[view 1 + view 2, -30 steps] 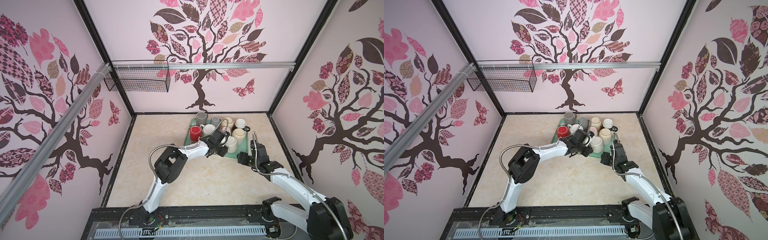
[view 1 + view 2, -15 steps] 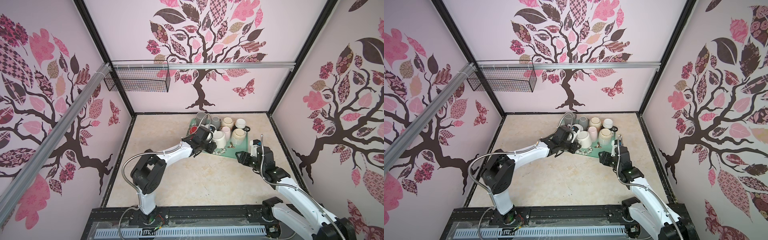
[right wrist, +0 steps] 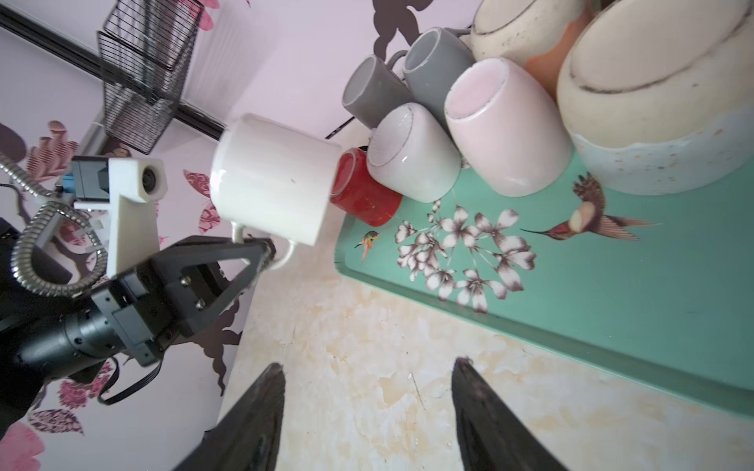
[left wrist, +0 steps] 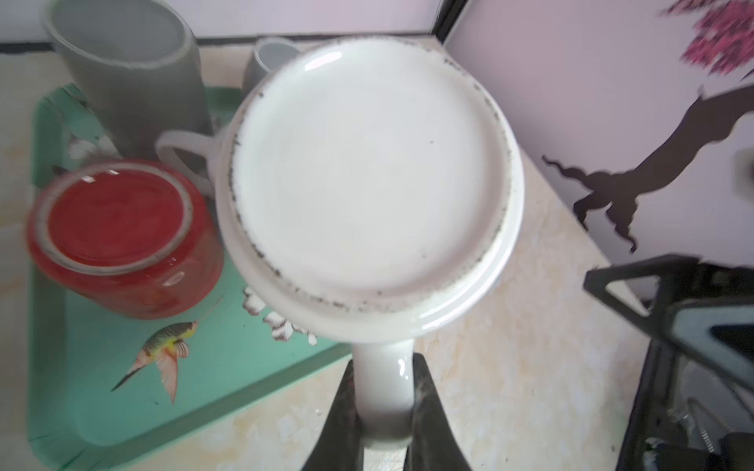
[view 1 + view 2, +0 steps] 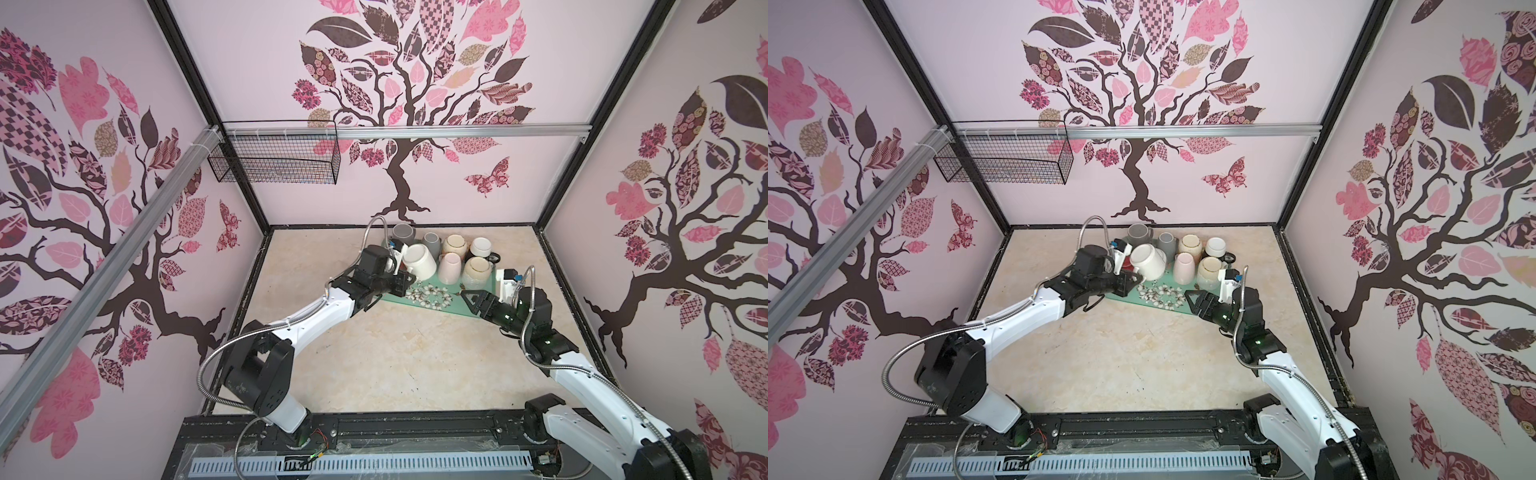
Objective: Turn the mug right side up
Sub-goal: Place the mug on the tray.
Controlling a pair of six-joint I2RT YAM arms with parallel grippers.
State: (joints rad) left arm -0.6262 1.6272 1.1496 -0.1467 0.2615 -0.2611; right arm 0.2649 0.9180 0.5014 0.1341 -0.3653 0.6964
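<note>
Just hoisted white mug [image 5: 419, 262] off tray [image 3: 612, 293] with left gripper [image 3: 267, 249] clamped on handle [image 4: 383, 383], right gripper [image 3: 369, 364] parted, empty; flipping next.

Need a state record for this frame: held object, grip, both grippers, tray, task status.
held object: white mug, lifted, tilted, base facing the left wrist camera
left gripper: shut on the mug's handle
right gripper: open, empty, over the table beside the tray
tray: green tray, red mug base-up on it, more mugs behind
task status: mug not yet upright
</note>
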